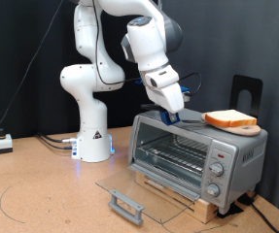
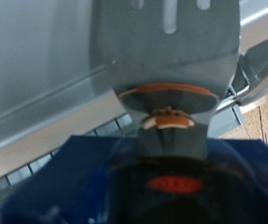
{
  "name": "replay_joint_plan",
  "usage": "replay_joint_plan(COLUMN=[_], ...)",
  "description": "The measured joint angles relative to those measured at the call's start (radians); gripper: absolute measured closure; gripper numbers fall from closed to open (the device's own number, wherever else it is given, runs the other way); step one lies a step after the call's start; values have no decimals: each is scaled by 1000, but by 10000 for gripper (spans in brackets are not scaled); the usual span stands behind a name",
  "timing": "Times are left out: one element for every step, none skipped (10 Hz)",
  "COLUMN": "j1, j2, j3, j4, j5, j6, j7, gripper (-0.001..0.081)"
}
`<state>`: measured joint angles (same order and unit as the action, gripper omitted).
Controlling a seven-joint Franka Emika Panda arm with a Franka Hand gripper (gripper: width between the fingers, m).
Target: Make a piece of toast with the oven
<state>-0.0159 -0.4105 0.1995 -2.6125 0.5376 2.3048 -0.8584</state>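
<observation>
**Q:** Where is the end effector?

**A:** The white Franka arm's two-finger gripper (image 1: 172, 115) is lowered over the top of the boxy silver-grey countertop toaster oven (image 1: 192, 155), near the oven's upper edge on the exterior view's left. Blue parts show at the fingertips. The fingers are about half open as they hold a spatula; the wrist view is blurred, filled with a grey metal surface, an orange-rimmed dark shape and a blue mass.

**Q:** Where is the bread?

**A:** The flat, roughly square slice of toast (image 1: 229, 118), pale on top with an orange-brown crust, lies on a round tan wooden board (image 1: 246, 127) resting on the oven's roof, toward the exterior view's right. It is apart from the gripper; a slotted grey metal spatula is held between the fingers.

**Q:** What is the oven's condition?

**A:** The glass drop-down door (image 1: 134, 193) is fully lowered, its handle pointing toward the exterior view's bottom. The wire rack (image 1: 173, 148) is exposed inside. Knobs occupy the front panel at the right. The oven sits on a wooden table (image 1: 42, 194).
</observation>
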Motion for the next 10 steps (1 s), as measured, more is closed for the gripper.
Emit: replay_joint_plan(j1=[5, 12, 17, 17, 17, 17, 17, 17, 17, 17], j2=[0, 0, 0, -1, 0, 1, 4, 10, 17, 23], j3=[0, 0, -1, -1, 2, 7, 17, 29, 45, 64], j4=[2, 8, 15, 20, 22, 22, 22, 23, 23, 23], j5=[22, 47, 64, 65, 61, 54, 48, 46, 46, 46], j6=[5, 7, 7, 6, 6, 6, 6, 6, 14, 25], j7=[-1, -11, -21, -18, -9, 8, 23, 30, 39, 53], gripper=[394, 394, 394, 394, 394, 394, 394, 394, 394, 394])
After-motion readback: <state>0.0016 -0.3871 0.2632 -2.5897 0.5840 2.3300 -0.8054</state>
